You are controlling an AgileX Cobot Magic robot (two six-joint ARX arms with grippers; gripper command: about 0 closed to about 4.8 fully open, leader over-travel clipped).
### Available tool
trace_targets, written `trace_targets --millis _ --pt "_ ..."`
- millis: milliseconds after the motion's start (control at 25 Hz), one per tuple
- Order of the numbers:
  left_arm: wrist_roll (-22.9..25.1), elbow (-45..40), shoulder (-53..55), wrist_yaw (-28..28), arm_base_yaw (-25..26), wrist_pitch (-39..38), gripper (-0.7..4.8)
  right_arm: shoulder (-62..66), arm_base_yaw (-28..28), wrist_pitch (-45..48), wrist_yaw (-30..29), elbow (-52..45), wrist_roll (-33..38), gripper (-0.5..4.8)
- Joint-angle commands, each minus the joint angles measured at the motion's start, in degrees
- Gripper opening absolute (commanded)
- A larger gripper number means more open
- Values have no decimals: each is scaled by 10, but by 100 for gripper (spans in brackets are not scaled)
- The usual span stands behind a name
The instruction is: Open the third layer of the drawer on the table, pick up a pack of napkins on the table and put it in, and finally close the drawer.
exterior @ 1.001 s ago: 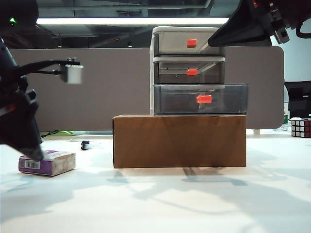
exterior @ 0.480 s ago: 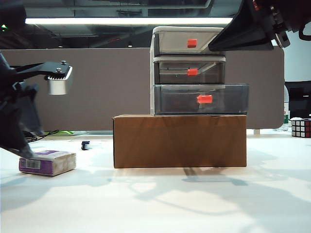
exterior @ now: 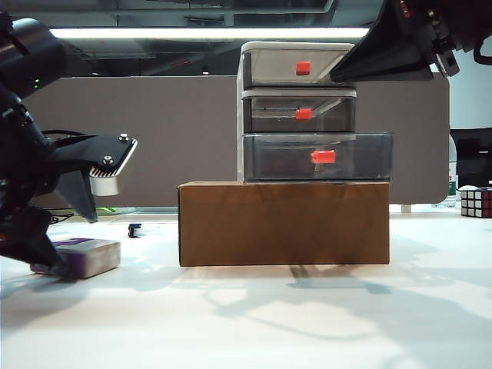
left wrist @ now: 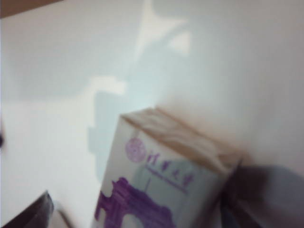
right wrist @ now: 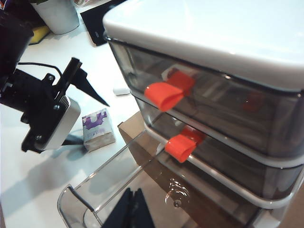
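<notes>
The drawer (exterior: 300, 111) stands on a brown box, and its third layer (exterior: 330, 157) is pulled out toward the camera. In the right wrist view that layer is an empty clear tray (right wrist: 109, 180). The purple and white pack of napkins (exterior: 92, 255) lies on the table (exterior: 254, 323) at the left. My left gripper (exterior: 71, 244) is down at the pack and open. The left wrist view shows one dark finger (left wrist: 35, 213) off each side of the pack of napkins (left wrist: 161, 185), with a gap. My right gripper (exterior: 338, 73) hangs shut beside the top drawer, its fingers (right wrist: 134, 209) together above the tray.
A brown cardboard box (exterior: 284, 223) carries the drawer unit. A Rubik's cube (exterior: 475, 201) sits at the far right edge, and a small dark object (exterior: 135, 229) lies behind the pack. A grey partition closes the back. A small white case (right wrist: 121, 89) lies beside the drawer.
My left arm has come down and its wrist has rolled, bringing the gripper over the pack of napkins. The pack, the drawer and my right arm have stayed put.
</notes>
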Motion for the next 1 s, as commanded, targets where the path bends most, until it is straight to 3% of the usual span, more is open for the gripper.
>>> trace_targets --millis 40,120,480,601,761,1001 --pt "3 18 16 2 3 11 400 -3 0 5 -3 4 -2 -6" --pt "-9 33 30 3 3 0 361 -3 1 5 -3 4 -2 -6" --pt "-36 117 99 25 3 -123 363 -12 1 -2 -3 4 -2 -6" --pt "-70 124 112 48 4 -124 362 -20 0 -8 -3 4 -4 -6" --pt "-69 124 113 48 4 -127 361 -26 0 -10 -1 4 -7 -6" --pt "-93 125 113 44 12 -53 361 -36 0 -33 -1 4 -15 -6"
